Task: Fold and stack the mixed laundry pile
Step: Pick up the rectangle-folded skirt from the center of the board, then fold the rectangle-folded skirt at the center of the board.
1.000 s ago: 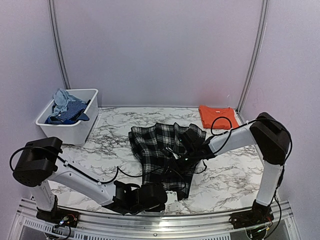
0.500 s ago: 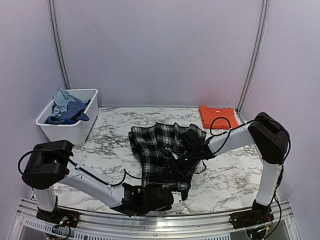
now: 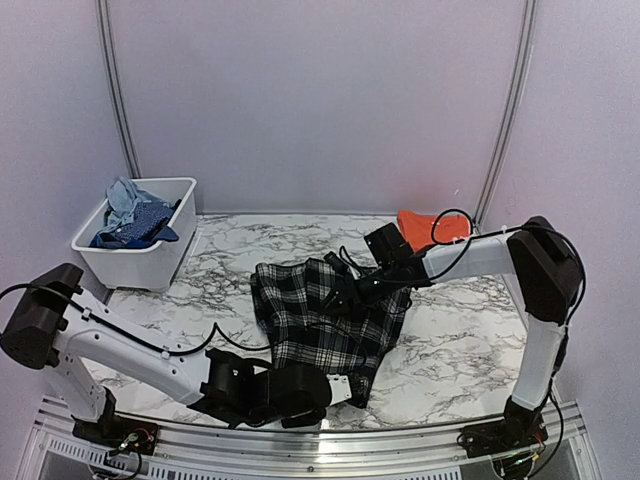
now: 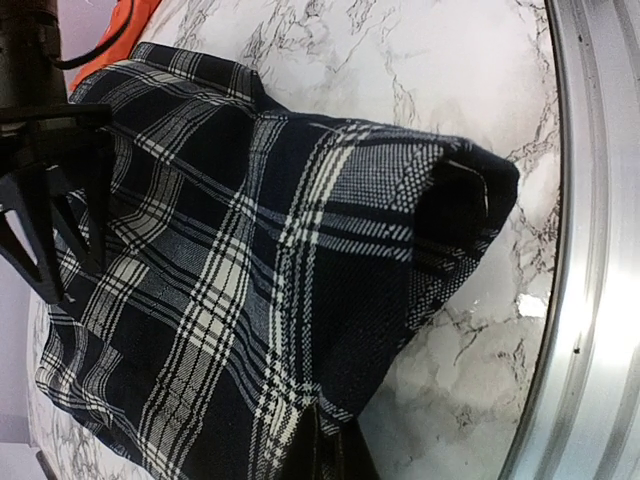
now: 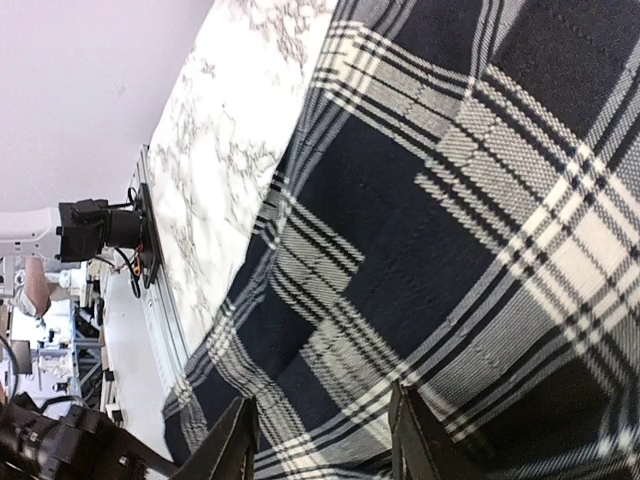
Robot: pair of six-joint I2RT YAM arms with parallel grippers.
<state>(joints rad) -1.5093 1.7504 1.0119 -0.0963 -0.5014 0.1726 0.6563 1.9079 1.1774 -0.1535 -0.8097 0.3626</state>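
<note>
Marble table (image 3: pixel 460 340): plaid piece (image 3: pixel 310 320) ctr, orange T-shirt (image 3: pixel 414 223) back-R, white bin (image 3: pixel 130 265) back-L.

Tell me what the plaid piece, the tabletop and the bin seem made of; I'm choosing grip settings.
Plaid piece: woven cloth, matte; the thread weave shows up close, fibre unclear.
Tabletop: marble-look surface, white with grey veins, slightly glossy; whether stone or laminate, cannot tell.
Bin: white plastic by its look, smooth, with a rounded moulded rim.

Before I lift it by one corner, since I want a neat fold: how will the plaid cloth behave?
The plaid cloth will probably droop limply: it lies in soft, rumpled folds. It looks light, since its doubled edge is thin. Its coarse weave likely drags rather than slides on the marble table.
</note>
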